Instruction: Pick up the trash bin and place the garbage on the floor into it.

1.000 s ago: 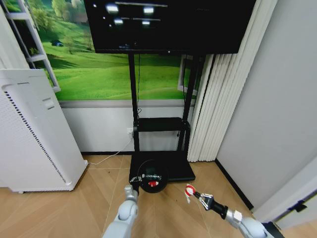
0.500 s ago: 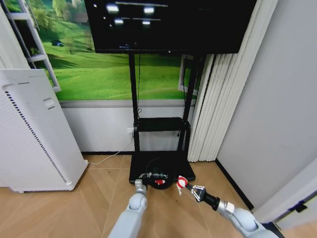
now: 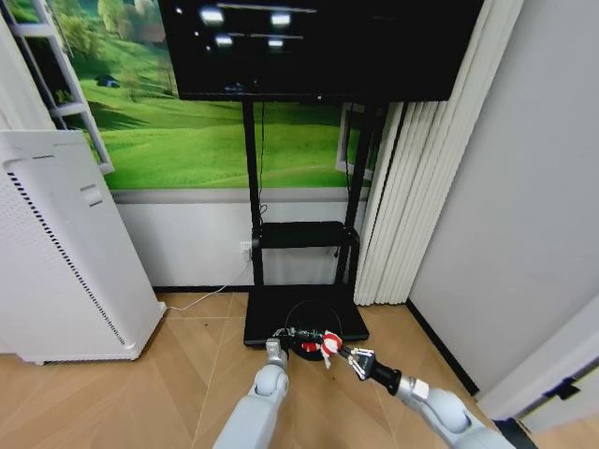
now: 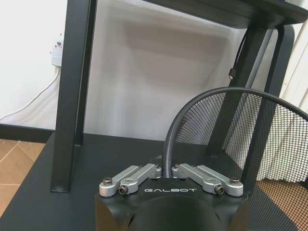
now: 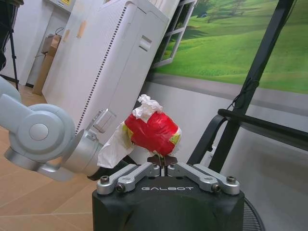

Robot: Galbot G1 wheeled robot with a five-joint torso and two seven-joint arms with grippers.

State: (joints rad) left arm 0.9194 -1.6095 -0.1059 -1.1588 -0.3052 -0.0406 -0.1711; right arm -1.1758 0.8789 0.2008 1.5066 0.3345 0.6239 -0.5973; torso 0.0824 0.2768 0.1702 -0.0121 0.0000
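While the left pincer [image 3: 281,335] stays clamped on the trash bin [image 3: 312,327] rim, the right pincer [image 3: 343,354], closed on the red-and-white wrapper [image 3: 328,345], has swung from well beside the bin to its rim, so the drop looks close.

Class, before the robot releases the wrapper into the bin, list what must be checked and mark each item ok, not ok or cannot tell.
1. Left gripper clamps the trash bin rim: ok.
2. Right gripper holds the red-and-white wrapper: ok.
3. Wrapper over the bin opening: ok, at its right edge in the head view.
4. Bin lifted off the black stand base: cannot tell.
5. Earlier litter inside the bin: ok, red lump visible.
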